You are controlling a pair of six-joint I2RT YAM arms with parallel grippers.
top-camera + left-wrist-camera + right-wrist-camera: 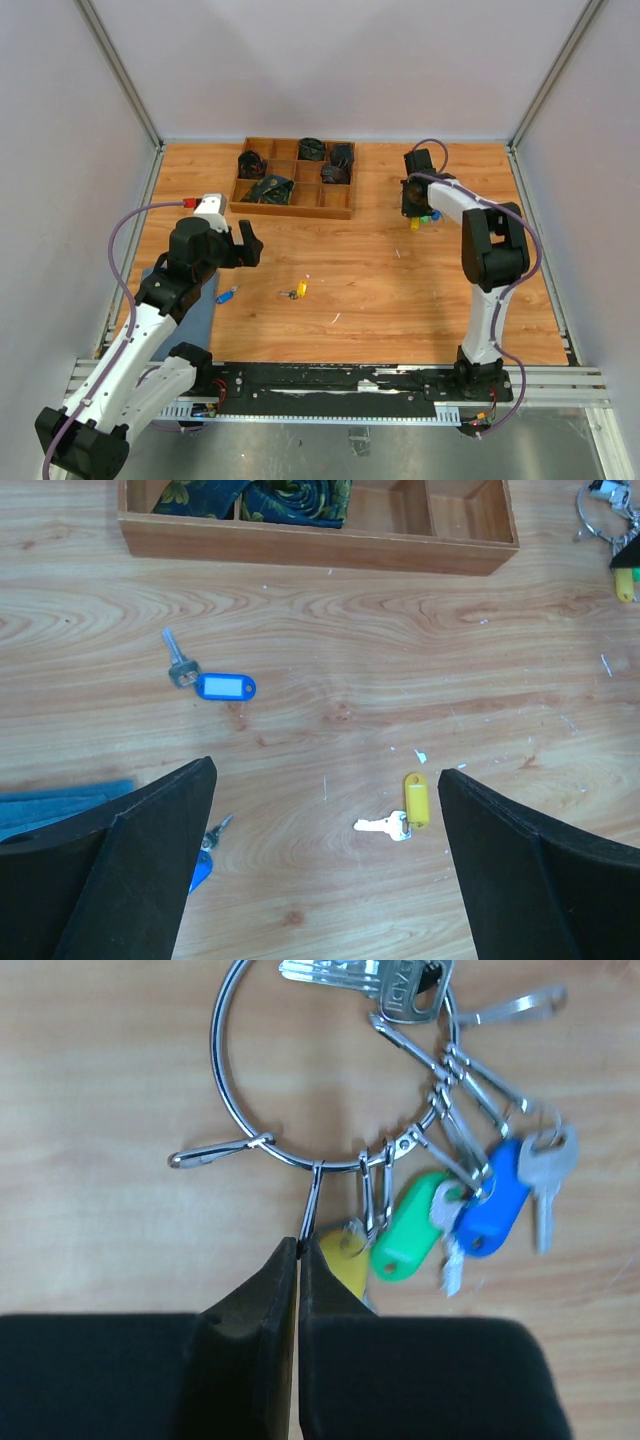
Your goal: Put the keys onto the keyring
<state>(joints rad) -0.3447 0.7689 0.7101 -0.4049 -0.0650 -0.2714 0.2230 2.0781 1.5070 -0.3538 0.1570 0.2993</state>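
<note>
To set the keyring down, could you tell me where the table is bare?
Bare wood lies between the yellow key and the right arm, and between the tray and the right gripper holding the keyring. Crowded by the left gripper: blue key, cloth.

Silver keyring (214,1042); yellow, green, blue keys (412,1222)

Stamped lettering on the silver key (405,990) head, too blurred to read, no other text
</note>
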